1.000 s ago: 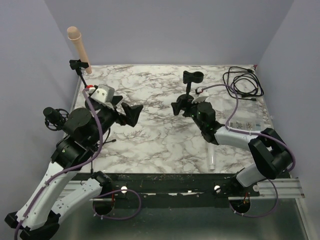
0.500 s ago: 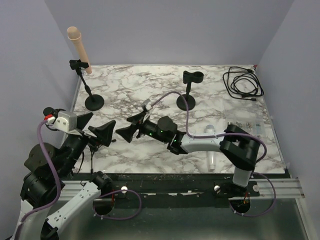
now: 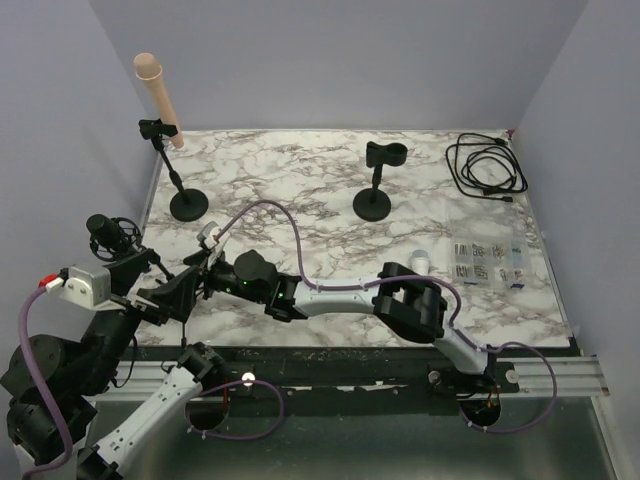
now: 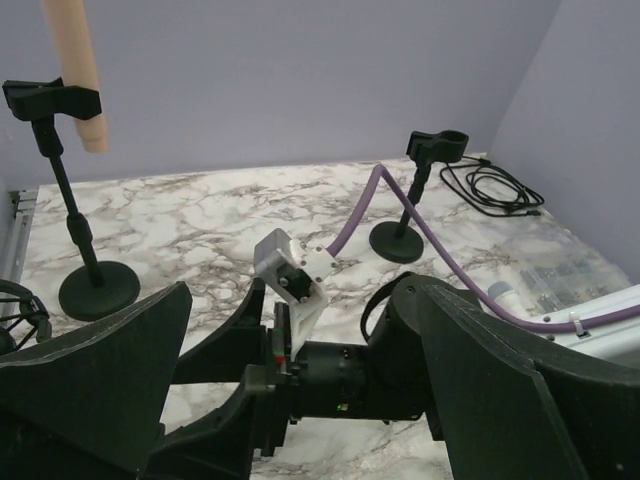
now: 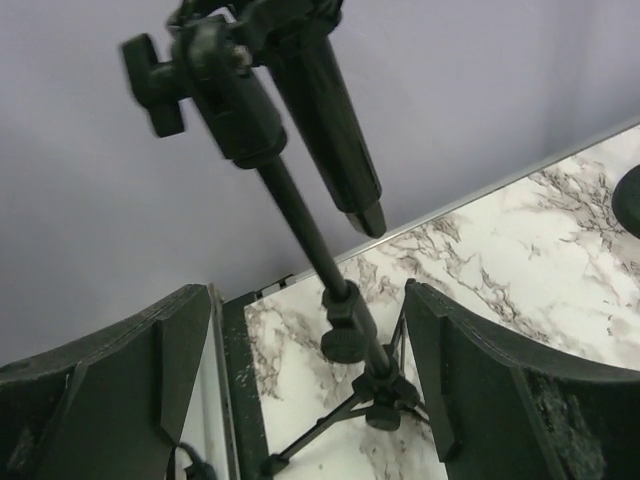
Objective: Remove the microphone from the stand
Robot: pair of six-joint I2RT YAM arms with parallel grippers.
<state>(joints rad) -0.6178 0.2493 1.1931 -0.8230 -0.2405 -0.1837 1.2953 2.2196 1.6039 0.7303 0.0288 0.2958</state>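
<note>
Looks like the reach-in step: right gripper (image 5: pixel 310 310) and left gripper (image 4: pixel 300 335) both spread open, mic (image 5: pixel 330 130) clipped in its stand (image 5: pixel 300 232) upper-middle of the right wrist view, so next it probably needs to rise and clamp on.

Far-left corner of the worktop: a round-base stand (image 3: pixel 189 206). A second stand (image 3: pixel 372 203) sits right of it, mid far edge. A coiled cable (image 3: pixel 487 168) lies in the far-right corner. The microphone (image 3: pixel 101 229) sits on its tripod stand (image 5: pixel 298 225) at the left edge.
</note>
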